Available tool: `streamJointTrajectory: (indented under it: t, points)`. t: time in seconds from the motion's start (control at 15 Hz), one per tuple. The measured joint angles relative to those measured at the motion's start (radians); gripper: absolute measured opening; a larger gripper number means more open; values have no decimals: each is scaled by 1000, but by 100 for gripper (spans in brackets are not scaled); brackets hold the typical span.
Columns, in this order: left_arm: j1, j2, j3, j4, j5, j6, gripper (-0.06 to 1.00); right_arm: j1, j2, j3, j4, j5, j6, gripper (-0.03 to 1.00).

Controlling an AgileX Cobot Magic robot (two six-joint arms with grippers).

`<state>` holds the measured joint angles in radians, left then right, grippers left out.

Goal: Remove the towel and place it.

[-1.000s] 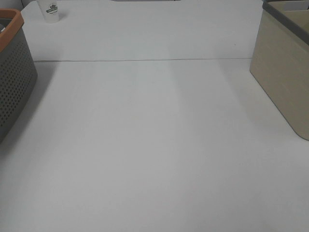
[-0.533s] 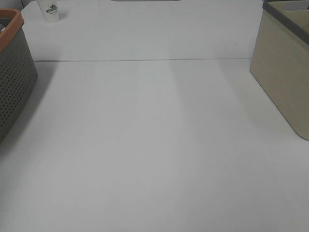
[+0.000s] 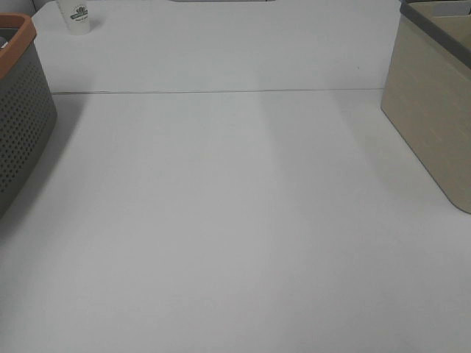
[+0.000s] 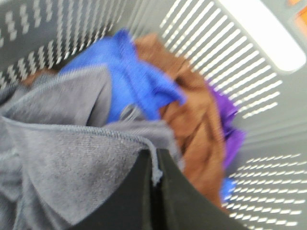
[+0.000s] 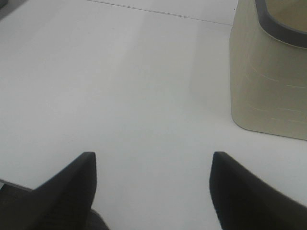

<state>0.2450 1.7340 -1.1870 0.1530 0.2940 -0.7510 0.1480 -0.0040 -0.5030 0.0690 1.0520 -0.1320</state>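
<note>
In the left wrist view my left gripper (image 4: 156, 165) is shut on the stitched edge of the grey towel (image 4: 62, 158) inside a perforated grey basket (image 4: 216, 57). The towel lies over blue (image 4: 139, 81), brown (image 4: 196, 120) and purple (image 4: 230, 124) cloths. In the right wrist view my right gripper (image 5: 153, 165) is open and empty above the bare white table (image 5: 120, 86). Neither arm shows in the high view.
The grey basket with an orange rim (image 3: 18, 110) stands at the table's left edge. A beige bin with a dark rim (image 3: 434, 110) stands at the right; it also shows in the right wrist view (image 5: 268, 81). A white paper cup (image 3: 76, 16) stands at the back left.
</note>
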Motion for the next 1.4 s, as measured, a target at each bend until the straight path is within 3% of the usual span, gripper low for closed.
streamJointTrajectory:
  t: [0.2,0.4,0.8,1.0,1.4]
  points:
    - [-35,-108,0,41,-120,0,0,0,0,0,0,0,0,67]
    - [-101,-251,-9,75,-411,6,0,0,0,0,-3,0,0,67]
    - [-194,-310,-186,82,-446,84,0,0,0,0,-3,0,0,67]
    - [-307,-310,-372,82,-446,93,0,0,0,0,-3,0,0,67]
    - [-438,-262,-597,85,-446,110,0,0,20,0,-3,-3,0,67]
